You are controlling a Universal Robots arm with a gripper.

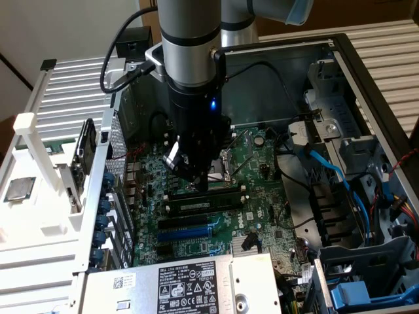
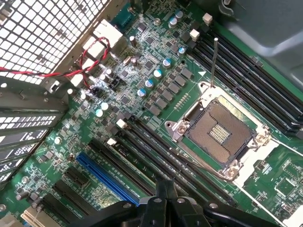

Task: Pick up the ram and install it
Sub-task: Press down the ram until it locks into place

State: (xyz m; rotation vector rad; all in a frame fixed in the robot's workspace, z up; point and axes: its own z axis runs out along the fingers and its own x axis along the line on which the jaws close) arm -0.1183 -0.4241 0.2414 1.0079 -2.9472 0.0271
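Open computer case (image 1: 366, 78) contained a green motherboard (image 1: 262, 196); end effector (image 1: 203, 186), fingers pressed together, met the ram (image 1: 203, 203) seated in a slot at its 6 o'clock.

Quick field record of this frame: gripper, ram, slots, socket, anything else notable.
gripper: shut, down over the motherboard's memory slots
ram: lies along a memory slot just below the gripper in the exterior view; whether it is fully seated cannot be told
memory slots: long black, white end clips
blue expansion slot: beside the memory slots, nothing in it
CPU socket: uncovered, lever raised
case: open, lying on its side
blue cables: toward the exterior view's right
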